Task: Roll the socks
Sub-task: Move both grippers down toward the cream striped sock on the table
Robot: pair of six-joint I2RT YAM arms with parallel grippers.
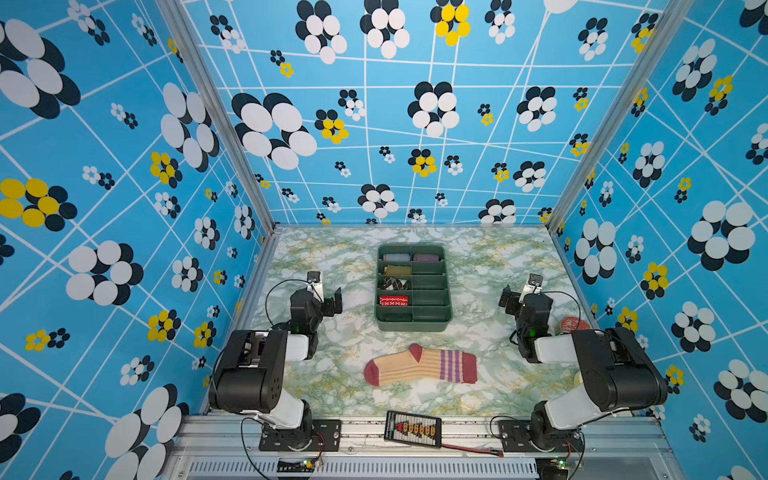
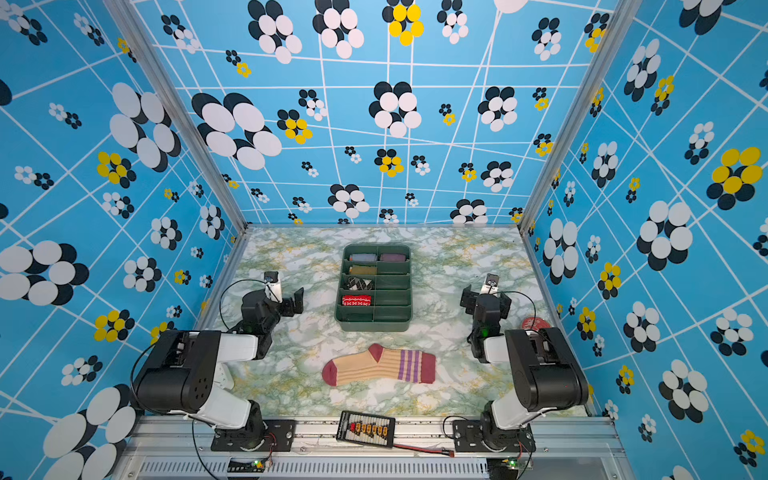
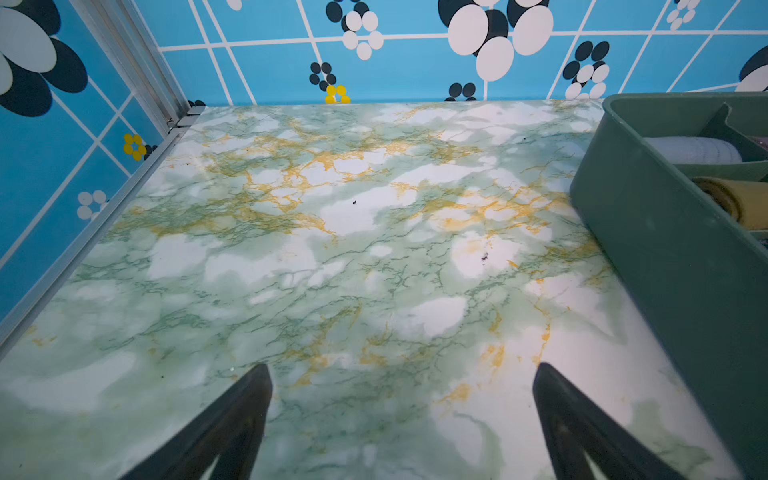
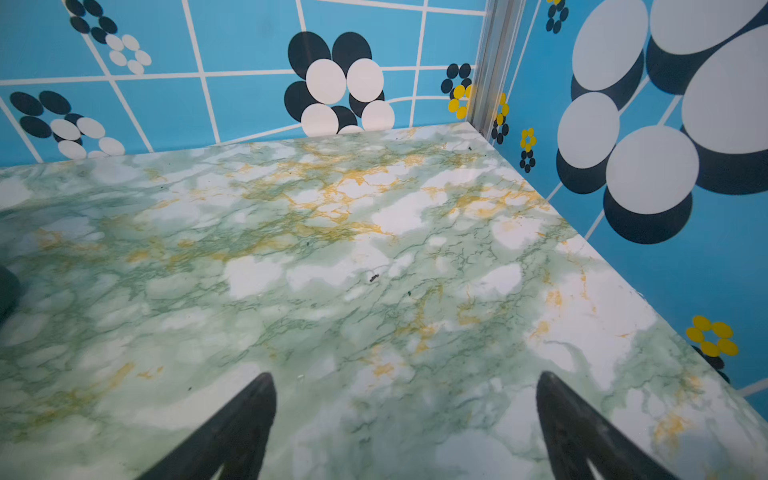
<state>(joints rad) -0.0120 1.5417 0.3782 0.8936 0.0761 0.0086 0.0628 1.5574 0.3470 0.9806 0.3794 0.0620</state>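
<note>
Left gripper (image 3: 402,368) and right gripper (image 4: 405,376) gape wide, empty (socks (image 1: 420,365) untouched)

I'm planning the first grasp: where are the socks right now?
In both top views the socks lie flat at front centre of the table, just in front of the green tray, toe toward the left side.

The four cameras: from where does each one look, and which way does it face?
Both top views: high above the front edge, facing down and toward the back wall; socks, tray, both arms show.
Left wrist: low over the table, facing the back wall; the open left gripper shows.
Right wrist: low over the table, facing the back corner; the open right gripper shows.
Shared: the tray appears in both top views and the left wrist view.
</note>
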